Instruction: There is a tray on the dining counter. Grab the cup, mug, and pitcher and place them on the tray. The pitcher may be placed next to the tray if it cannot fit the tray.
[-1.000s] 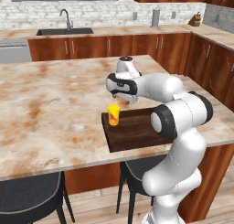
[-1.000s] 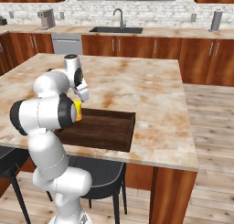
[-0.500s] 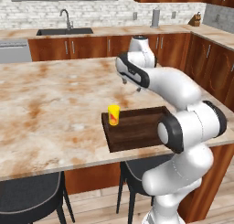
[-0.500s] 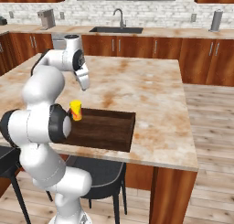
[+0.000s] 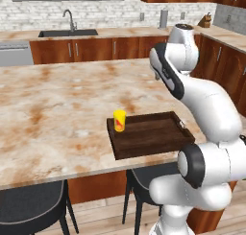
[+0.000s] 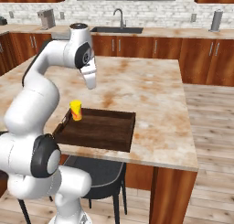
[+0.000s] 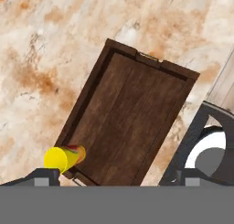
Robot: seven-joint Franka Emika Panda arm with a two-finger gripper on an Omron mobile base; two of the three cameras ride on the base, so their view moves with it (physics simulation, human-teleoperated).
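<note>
One cup (image 5: 119,120) is standing upright in the tray (image 5: 153,135), at the far-left corner in the left base view, and nothing is touching it. One tray is sitting on the dining counter (image 5: 57,104) near the front edge; a metal handle is showing on its short end. One dining counter. One grey paper towel holder is standing on the back counter (image 6: 173,33) at the right of the right base view, well apart from the tray. No mug is showing. One sink faucet (image 6: 119,16) is rising on the back counter; two dark stools (image 5: 29,212) are sitting under the counter edge.

The gripper (image 6: 90,81) is hanging high over the counter, past the tray's far side, pointing down. The jaws are too small in the base views and cut off in the hand view, so I cannot tell their state; nothing seems to be held.

Versus half a second ago: the arm is stretching further up and back, the wrist is rising, and the gripper is further from the cup. Cup and tray are staying where they were.
</note>
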